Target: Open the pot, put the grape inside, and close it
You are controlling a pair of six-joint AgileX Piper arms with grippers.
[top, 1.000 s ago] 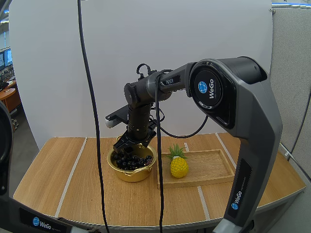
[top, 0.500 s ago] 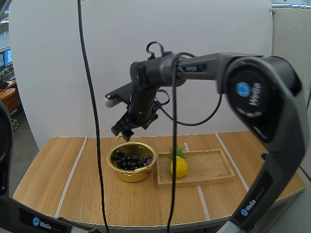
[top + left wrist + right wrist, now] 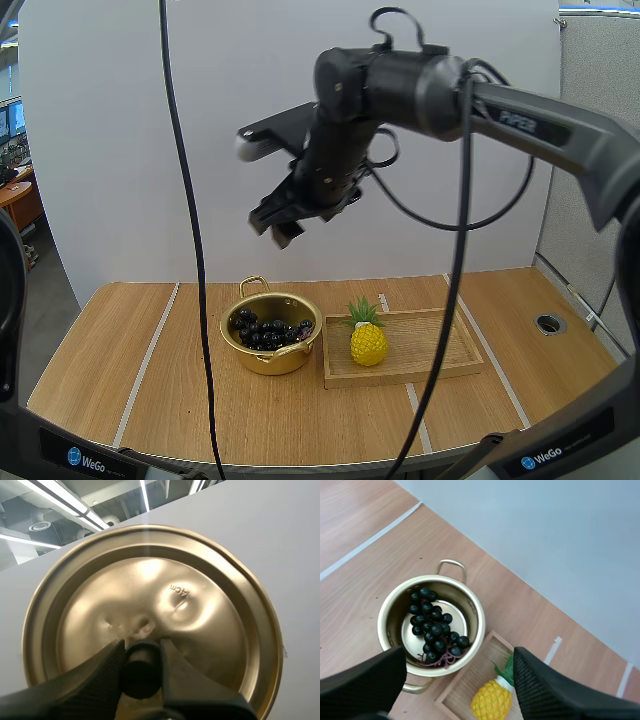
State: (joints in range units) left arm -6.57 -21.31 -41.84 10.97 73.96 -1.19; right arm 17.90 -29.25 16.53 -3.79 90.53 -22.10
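Two pincers: left pincer (image 3: 141,646) pinches the dented gold lid's (image 3: 210,600) knob (image 3: 141,676), right pincer (image 3: 278,228) gapes over the pot's (image 3: 246,347) dark grapes (image 3: 268,331).

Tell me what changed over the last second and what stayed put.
The right gripper rose from the grapes in the pot to high above it, drifting right, fingers open and empty. The grapes, the open pot, and the pineapple on the wooden tray stayed put. The left gripper pinches the knob of the lid.
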